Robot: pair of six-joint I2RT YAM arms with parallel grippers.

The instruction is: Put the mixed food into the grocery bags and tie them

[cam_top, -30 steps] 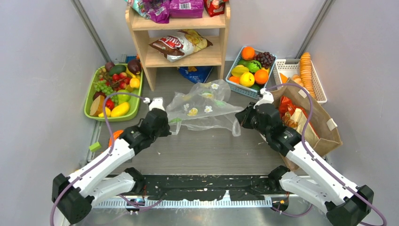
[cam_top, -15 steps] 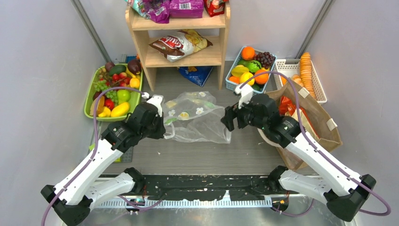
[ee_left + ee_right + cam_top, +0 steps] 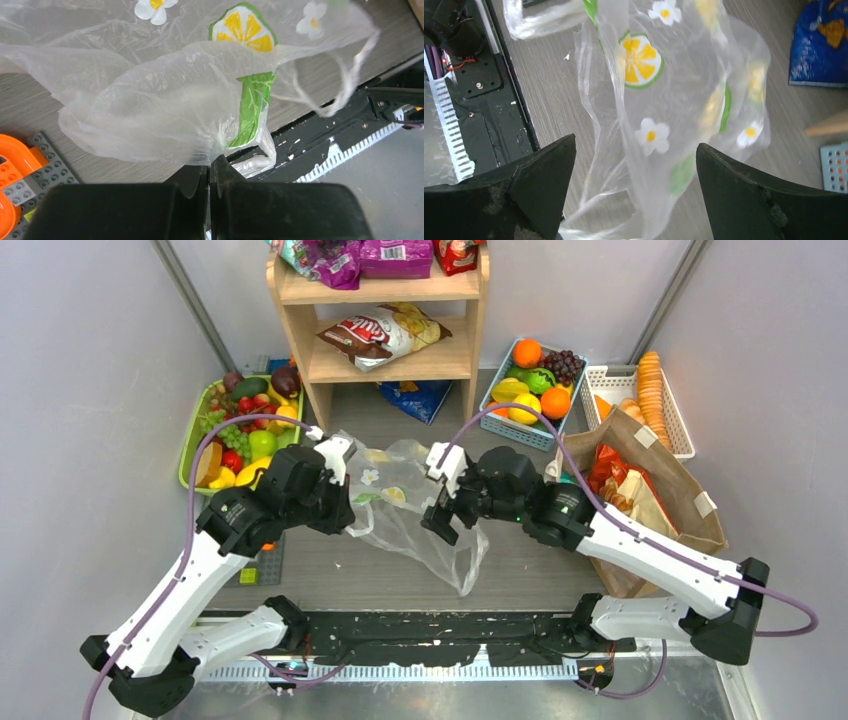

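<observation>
Our left gripper (image 3: 210, 172) has its two fingers pressed together on a gathered fold of the clear plastic bag (image 3: 150, 100), just beside a green strip (image 3: 252, 107) on the film. From this pinch the bag spreads away from the fingers over the table (image 3: 330, 570).

Our right gripper (image 3: 634, 145) is wide apart and holds nothing. In its wrist view the printed film lies in the gap between the two fingers, but we cannot tell if they touch it.

In the top view the bag's long axis runs from the shelf side towards the near edge, between the two grippers. The left gripper is on its left border and the right gripper on its right side. We judge that the right arm must close on the opposite border, so that the mouth can be opened. The bag looks empty. The brown tote (image 3: 690, 490) stands at the right, well apart from the bag.
</observation>
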